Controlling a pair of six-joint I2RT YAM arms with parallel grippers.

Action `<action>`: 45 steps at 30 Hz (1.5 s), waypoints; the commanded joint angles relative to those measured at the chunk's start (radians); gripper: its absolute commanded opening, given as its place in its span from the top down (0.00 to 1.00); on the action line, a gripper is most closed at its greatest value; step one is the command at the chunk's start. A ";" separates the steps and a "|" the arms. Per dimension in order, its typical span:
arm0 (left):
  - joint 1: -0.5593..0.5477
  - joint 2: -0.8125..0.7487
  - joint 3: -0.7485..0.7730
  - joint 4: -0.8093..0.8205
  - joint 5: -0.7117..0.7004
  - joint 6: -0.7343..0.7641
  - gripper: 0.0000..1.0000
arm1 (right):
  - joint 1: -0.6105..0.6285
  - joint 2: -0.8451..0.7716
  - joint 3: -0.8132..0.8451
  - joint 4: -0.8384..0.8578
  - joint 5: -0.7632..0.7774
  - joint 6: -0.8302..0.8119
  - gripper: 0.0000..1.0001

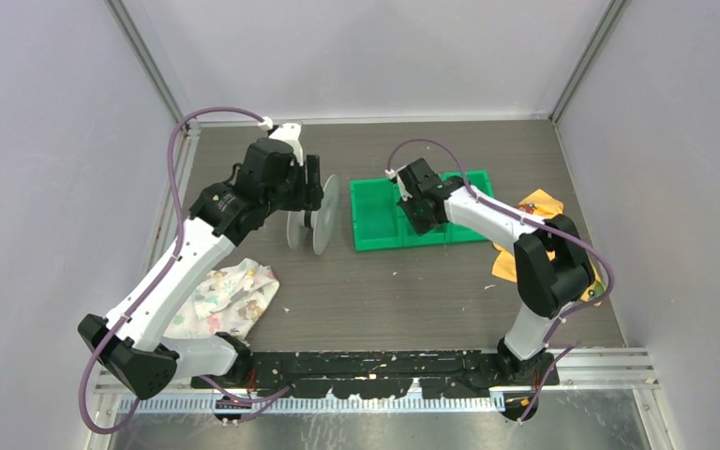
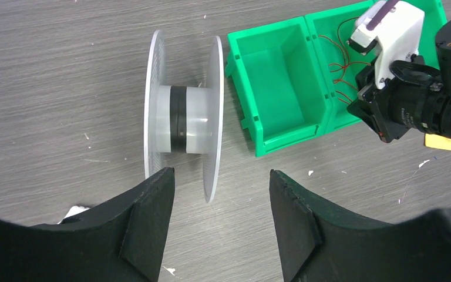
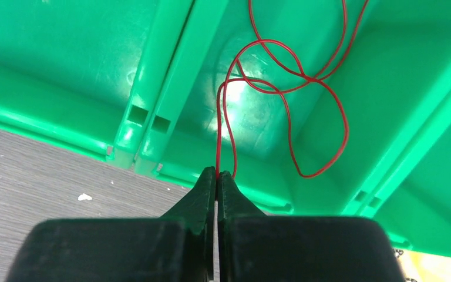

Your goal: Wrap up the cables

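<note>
The cables (image 3: 218, 129) are thin red strands lying in loose loops in the middle compartment of a green bin (image 3: 64, 53). My right gripper (image 3: 218, 174) hangs over that compartment's near wall, shut on one red strand that runs up from its tips. The left wrist view shows the same loops of cables (image 2: 343, 64) beside the right wrist. A clear plastic spool (image 2: 183, 126) with a dark band on its hub stands on its flanges left of the bin (image 2: 288, 138). My left gripper (image 2: 220, 172) is open just short of the spool, holding nothing.
A patterned cloth (image 1: 230, 295) lies at the near left beside the left arm. A yellow cloth (image 1: 536, 202) sits right of the green bin (image 1: 375, 211), partly under the right arm. Walls close in the table on three sides.
</note>
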 commanded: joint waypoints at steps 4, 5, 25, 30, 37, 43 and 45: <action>0.020 -0.014 0.061 -0.004 0.111 0.064 0.38 | -0.001 -0.266 0.097 -0.043 0.065 0.038 0.99; 0.019 -0.008 0.078 -0.009 0.131 0.084 0.37 | -0.001 -0.308 0.125 -0.057 0.050 0.044 0.99; 0.019 -0.027 0.100 0.236 0.656 0.159 0.19 | -0.001 -0.539 0.474 -0.130 -0.332 0.182 0.99; 0.019 -0.026 0.041 0.319 0.669 0.102 0.19 | 0.000 -0.542 0.474 -0.112 -0.407 0.201 0.99; 0.026 0.014 0.020 0.377 0.765 -0.007 0.19 | 0.000 -0.538 0.476 -0.104 -0.433 0.234 0.99; 0.025 0.048 -0.081 0.647 0.748 -0.247 0.19 | 0.000 -0.550 0.446 -0.064 -0.433 0.253 0.99; 0.025 0.074 -0.087 0.662 0.724 -0.266 0.21 | -0.001 -0.550 0.448 -0.059 -0.439 0.258 0.99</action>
